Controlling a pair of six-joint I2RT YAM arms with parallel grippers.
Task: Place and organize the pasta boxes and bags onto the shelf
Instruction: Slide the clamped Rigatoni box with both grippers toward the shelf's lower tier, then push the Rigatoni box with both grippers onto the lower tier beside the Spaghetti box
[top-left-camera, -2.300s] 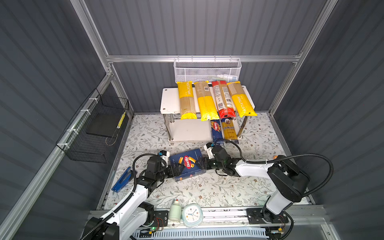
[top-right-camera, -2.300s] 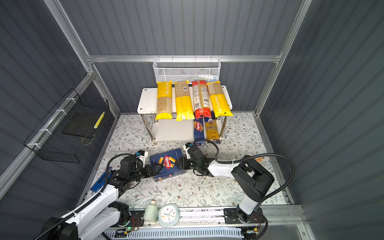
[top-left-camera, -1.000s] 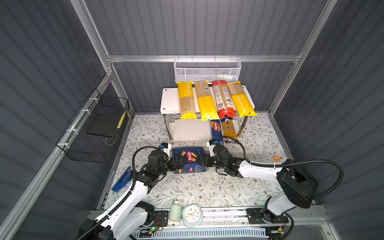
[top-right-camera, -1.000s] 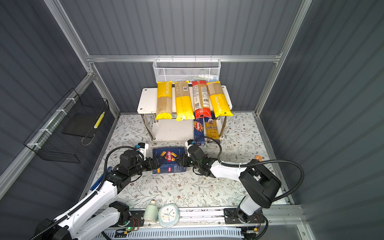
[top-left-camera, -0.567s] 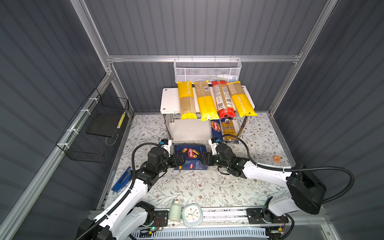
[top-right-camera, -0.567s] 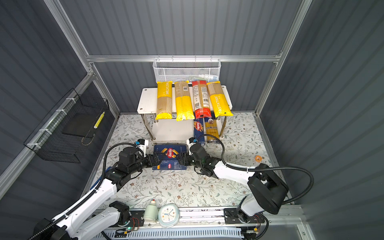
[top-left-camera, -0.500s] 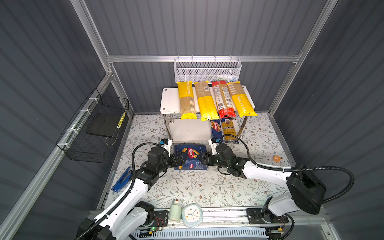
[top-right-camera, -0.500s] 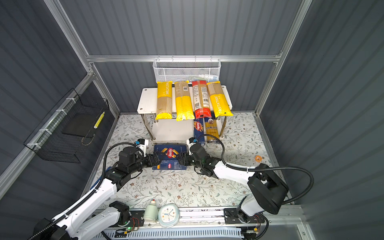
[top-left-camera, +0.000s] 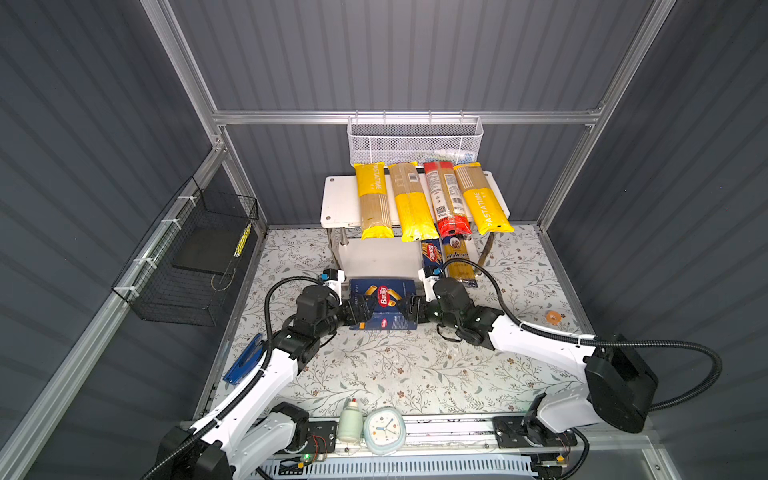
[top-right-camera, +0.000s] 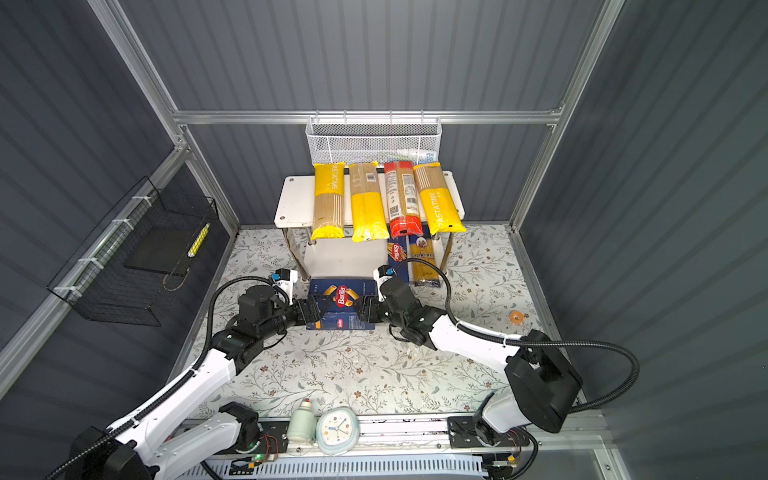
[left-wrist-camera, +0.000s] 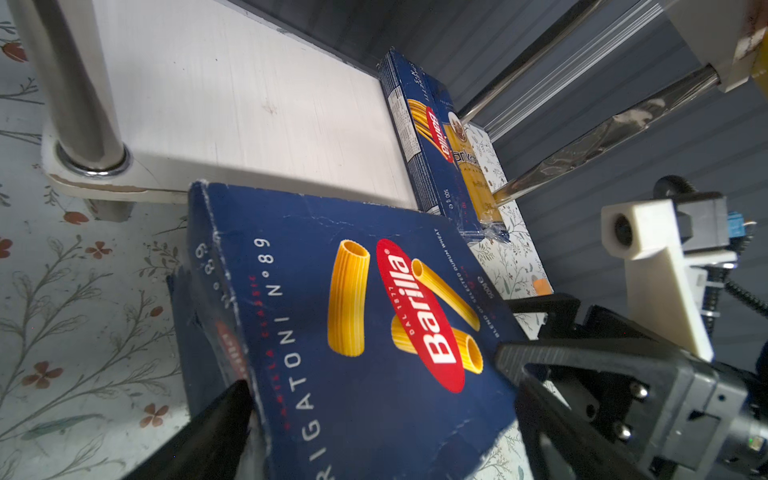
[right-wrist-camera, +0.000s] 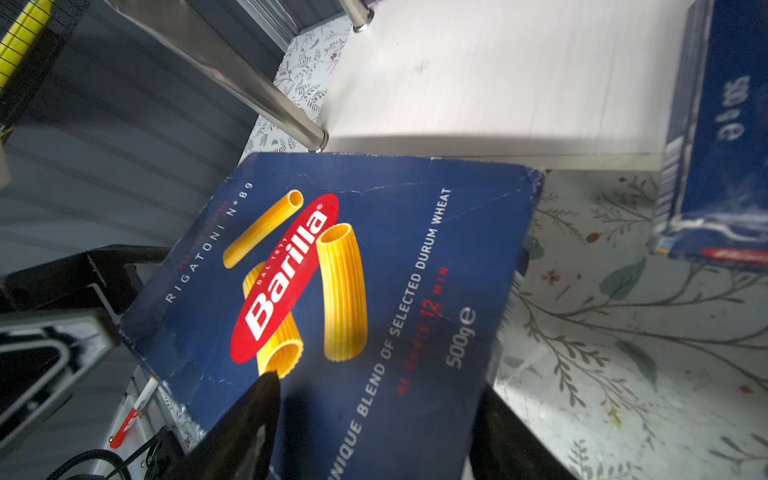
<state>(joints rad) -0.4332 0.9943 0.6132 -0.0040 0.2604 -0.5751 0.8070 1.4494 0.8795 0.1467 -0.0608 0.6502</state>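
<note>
White two-tier shelf (top-left-camera: 337, 203) on flowered tabletop (top-left-camera: 395, 374), three yellow bags (top-left-camera: 374, 199) and one red bag (top-left-camera: 446, 199) on top board, narrow blue box (top-left-camera: 432, 253) on lower board, blue-and-clear bag (top-left-camera: 459, 264) just beside it, orange disc (top-left-camera: 552, 317) on tabletop.

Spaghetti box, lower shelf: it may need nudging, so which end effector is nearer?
Right. The right end effector sits just in front of the spaghetti box; left end effector, farther left.

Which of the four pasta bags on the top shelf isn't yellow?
The red spaghetti bag with a white label, third from the left; the other three bags are yellow.
</note>
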